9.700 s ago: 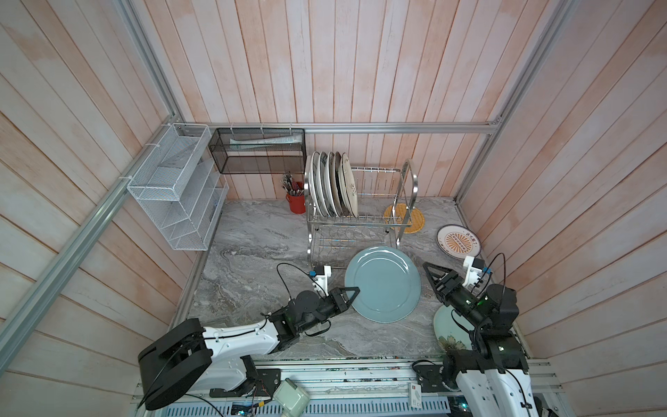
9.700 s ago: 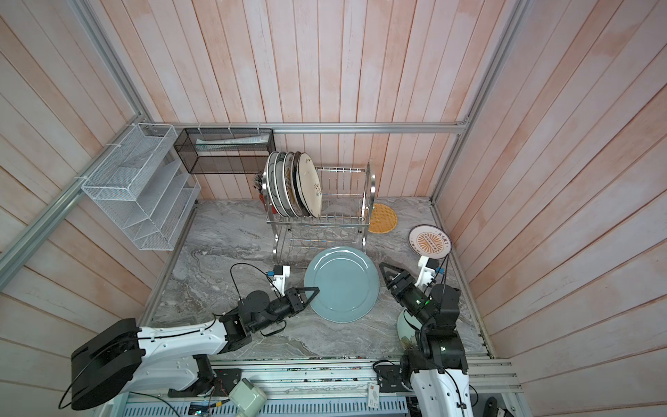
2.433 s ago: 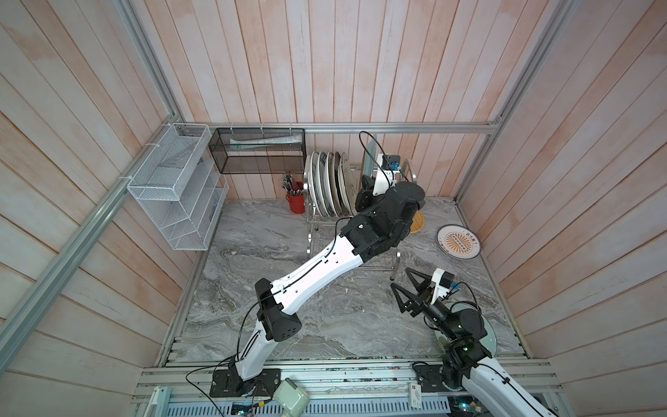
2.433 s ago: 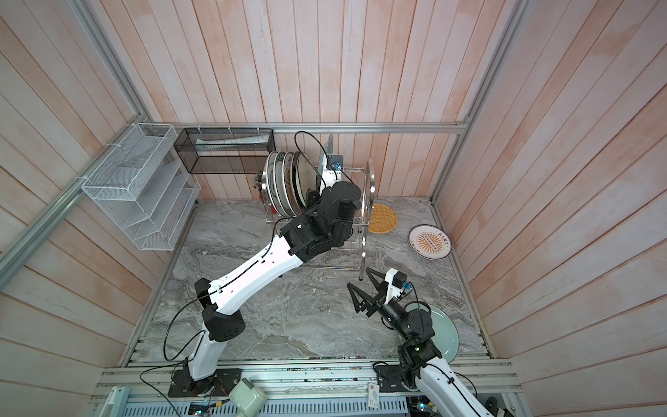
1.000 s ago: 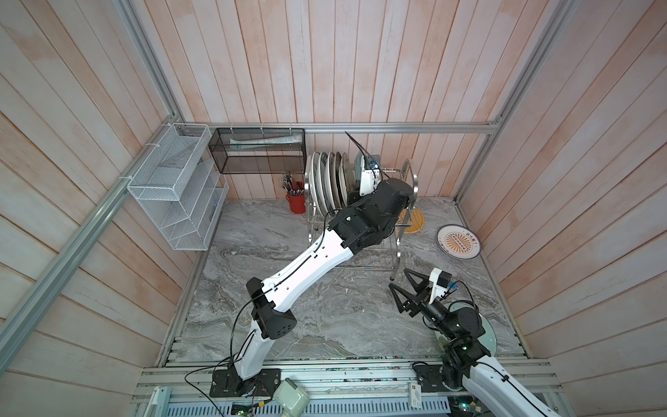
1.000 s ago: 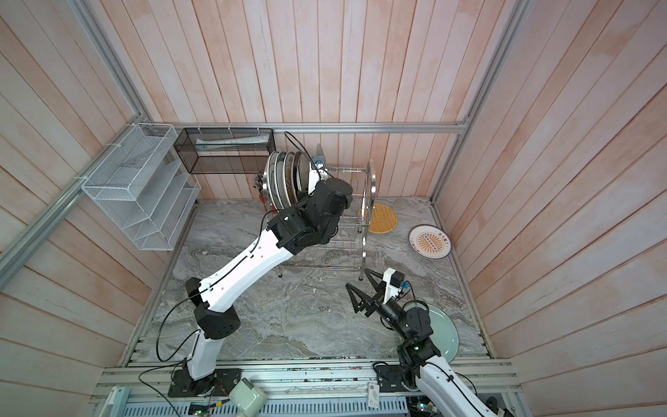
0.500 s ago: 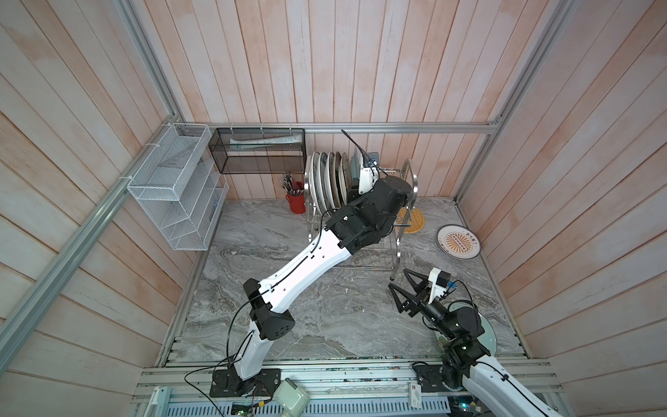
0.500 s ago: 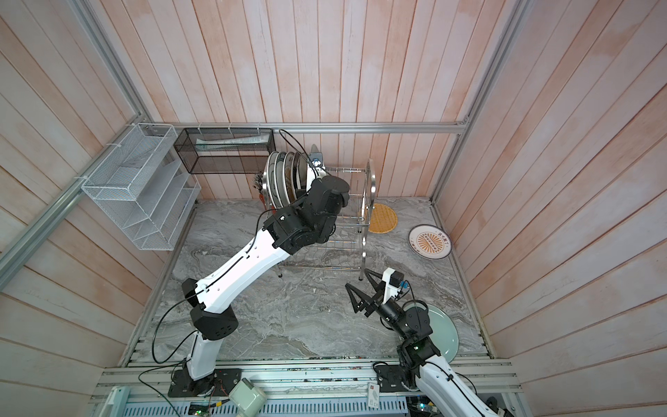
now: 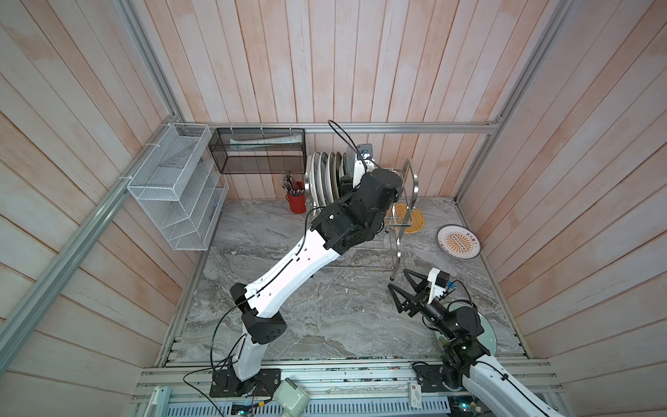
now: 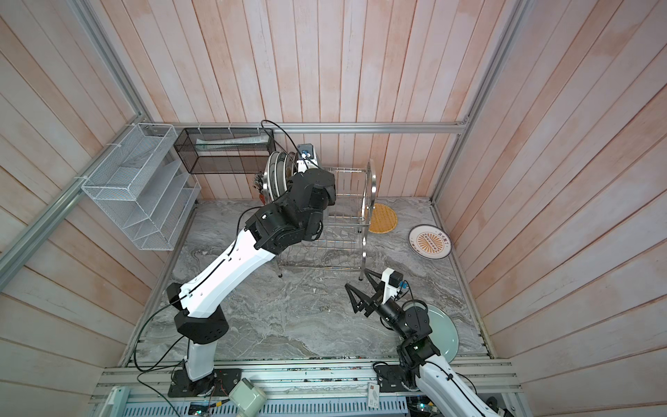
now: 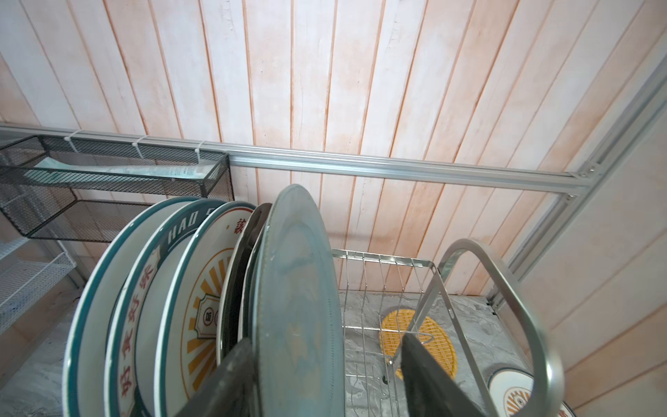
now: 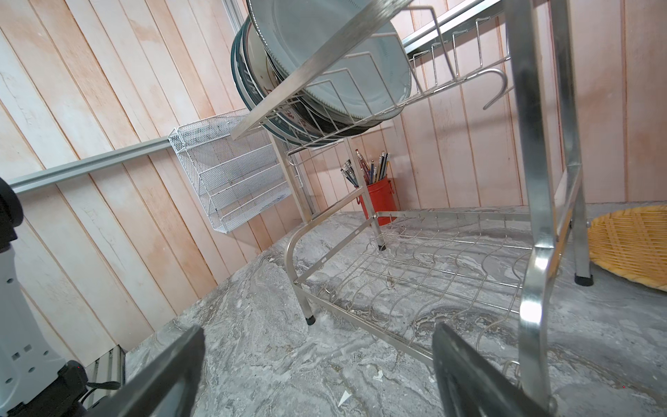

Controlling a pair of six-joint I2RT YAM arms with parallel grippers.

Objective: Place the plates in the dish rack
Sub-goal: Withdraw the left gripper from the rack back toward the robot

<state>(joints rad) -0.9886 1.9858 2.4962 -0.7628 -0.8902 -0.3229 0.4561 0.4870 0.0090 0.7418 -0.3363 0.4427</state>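
Plates (image 11: 202, 307) stand in the dish rack (image 12: 541, 108). Left end effector (image 11: 325, 339) is spread around the grey-blue plate (image 11: 296, 281); right end effector (image 12: 317, 326) is spread too.

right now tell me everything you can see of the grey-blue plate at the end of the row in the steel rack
The round grey-blue plate looks like glazed ceramic, faintly mottled, with a beaded rim. It stands on edge, nearly upright, in the upper tier of the steel wire dish rack, last in the row of upright plates, its lower edge resting between the rack's wires. The left hand straddles it, open: one finger close beside its face, the other clear.
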